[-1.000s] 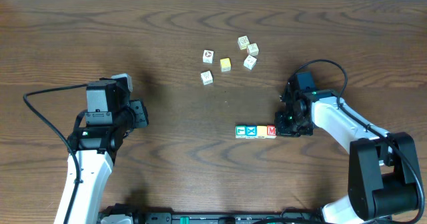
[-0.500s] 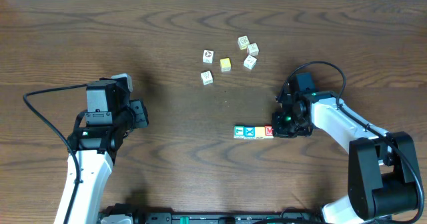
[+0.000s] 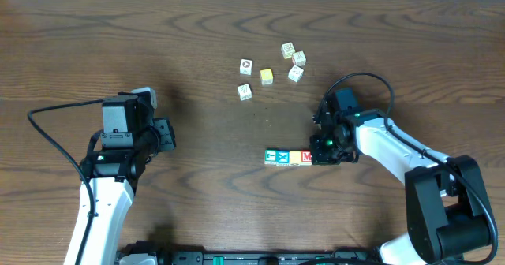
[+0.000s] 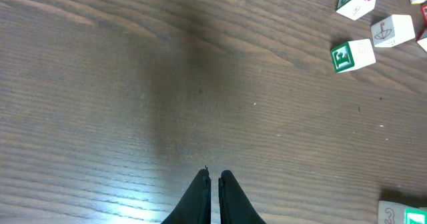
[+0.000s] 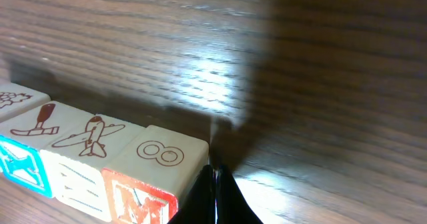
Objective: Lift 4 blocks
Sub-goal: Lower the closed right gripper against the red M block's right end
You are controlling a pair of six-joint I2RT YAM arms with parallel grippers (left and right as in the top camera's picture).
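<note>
Four blocks lie in a tight row on the wooden table: teal-green [image 3: 271,156], blue with a white X [image 3: 282,157], yellow-orange [image 3: 295,157] and red M [image 3: 306,157]. My right gripper [image 3: 319,156] is shut, its tips against the right end of the row. In the right wrist view the shut fingertips [image 5: 215,176] touch the side of the red M block [image 5: 143,204], with the yellow-orange block [image 5: 73,181] and the blue block [image 5: 20,163] beyond it. My left gripper [image 3: 168,132] hangs shut over bare table, far left of the row, holding nothing [image 4: 213,179].
Several cream-faced cubes and a pale yellow cube [image 3: 267,76] lie scattered at the back centre, such as one cream cube [image 3: 245,92]. The left wrist view shows some of these cubes [image 4: 351,55] at its upper right. A black cable loops above the right arm [image 3: 371,80].
My right gripper has slid left with its shut tips against the red M block, and the whole row of four has shifted left with it. The left arm has not moved.
</note>
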